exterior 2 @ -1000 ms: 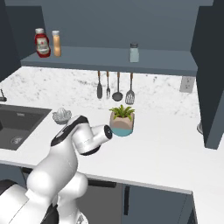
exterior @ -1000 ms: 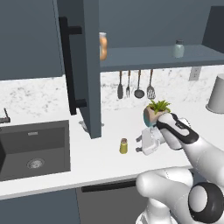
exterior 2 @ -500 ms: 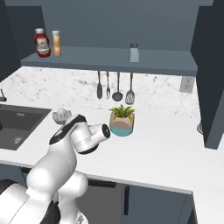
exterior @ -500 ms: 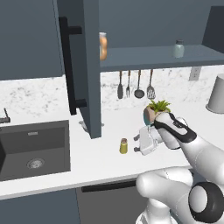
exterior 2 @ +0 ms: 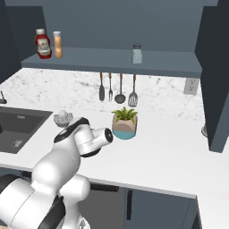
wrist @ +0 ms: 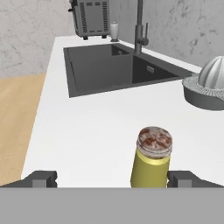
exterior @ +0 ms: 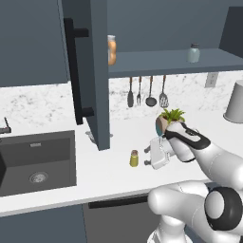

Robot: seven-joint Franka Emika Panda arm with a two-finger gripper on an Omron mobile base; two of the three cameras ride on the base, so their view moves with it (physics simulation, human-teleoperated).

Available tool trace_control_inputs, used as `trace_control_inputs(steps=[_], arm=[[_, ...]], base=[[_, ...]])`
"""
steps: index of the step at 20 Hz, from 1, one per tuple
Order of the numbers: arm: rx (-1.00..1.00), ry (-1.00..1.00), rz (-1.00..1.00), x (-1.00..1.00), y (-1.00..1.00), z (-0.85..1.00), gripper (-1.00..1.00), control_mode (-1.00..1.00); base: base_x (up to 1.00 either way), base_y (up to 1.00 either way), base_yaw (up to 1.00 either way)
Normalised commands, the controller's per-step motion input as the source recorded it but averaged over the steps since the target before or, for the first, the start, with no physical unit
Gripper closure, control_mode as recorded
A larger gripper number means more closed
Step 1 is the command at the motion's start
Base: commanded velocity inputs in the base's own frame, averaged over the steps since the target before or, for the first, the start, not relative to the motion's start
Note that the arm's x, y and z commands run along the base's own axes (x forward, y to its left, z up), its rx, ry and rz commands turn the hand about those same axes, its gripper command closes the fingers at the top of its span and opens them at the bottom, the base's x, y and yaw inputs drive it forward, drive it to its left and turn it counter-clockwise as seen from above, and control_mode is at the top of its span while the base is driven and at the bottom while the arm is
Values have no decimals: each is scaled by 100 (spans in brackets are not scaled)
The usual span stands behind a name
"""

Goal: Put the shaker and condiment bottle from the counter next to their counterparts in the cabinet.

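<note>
Gripper (wrist: 112, 179) spread wide short of shaker (wrist: 151, 158), seemingly not touching.

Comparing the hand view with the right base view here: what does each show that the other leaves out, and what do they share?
Hand view alone: the shaker, upright on the counter, stands ahead of the open end effector fingertips, nearer the right one; also a faucet and a toaster beyond the sink.

Right base view alone: the cabinet shelf carrying a red bottle, an orange bottle and a pale shaker; hanging utensils; a potted plant.

Shared: the white counter, the dark sink and the grey juicer.
</note>
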Motion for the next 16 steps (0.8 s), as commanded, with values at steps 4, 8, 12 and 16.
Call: trace_control_inputs(steps=[4, 8, 12, 16], arm=[[0, -4, 0, 11, 2, -13, -100, -100], [0, -1, 0, 10, 5, -9, -100, -100], [0, 0, 0, 11, 6, -9, -100, -100], [0, 0, 0, 15, 6, -8, -100, -100]], base=[[0, 0, 0], [0, 0, 0], [0, 0, 0], [0, 0, 0]])
